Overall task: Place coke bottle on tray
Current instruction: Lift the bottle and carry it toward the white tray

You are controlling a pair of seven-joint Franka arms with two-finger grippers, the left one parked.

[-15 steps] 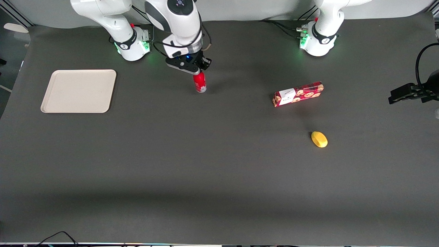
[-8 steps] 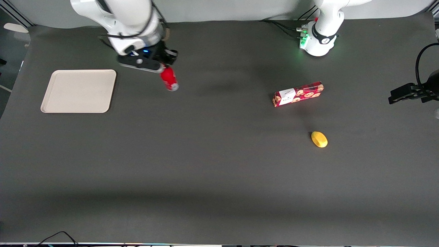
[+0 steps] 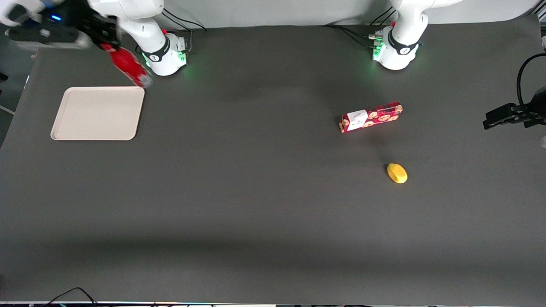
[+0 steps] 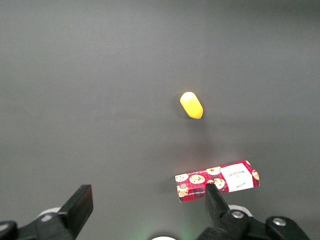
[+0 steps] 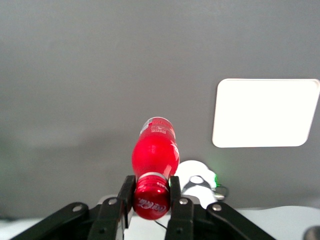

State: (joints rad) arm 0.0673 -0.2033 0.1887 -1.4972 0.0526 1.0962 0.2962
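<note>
Coke bottle (image 3: 129, 68) tilted in claw (image 3: 104, 42), base toward tray (image 3: 97, 113).

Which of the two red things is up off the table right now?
The coke bottle, clamped at its cap by the gripper. The flat cookie box lies on the table.

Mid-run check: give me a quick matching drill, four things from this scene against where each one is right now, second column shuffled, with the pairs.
Things:
1. coke bottle
2. tray
3. cookie box
4. yellow object

Places:
A. flat on the table toward the working arm's end, nothing on it
B. lying on the table toward the parked arm's end, nearer the front camera than the cookie box
C. held by its neck in the gripper, tilted in the air, not on the tray
D. lying on the table in front of the parked arm's base

Pairs: 1-C, 2-A, 3-D, 4-B
</note>
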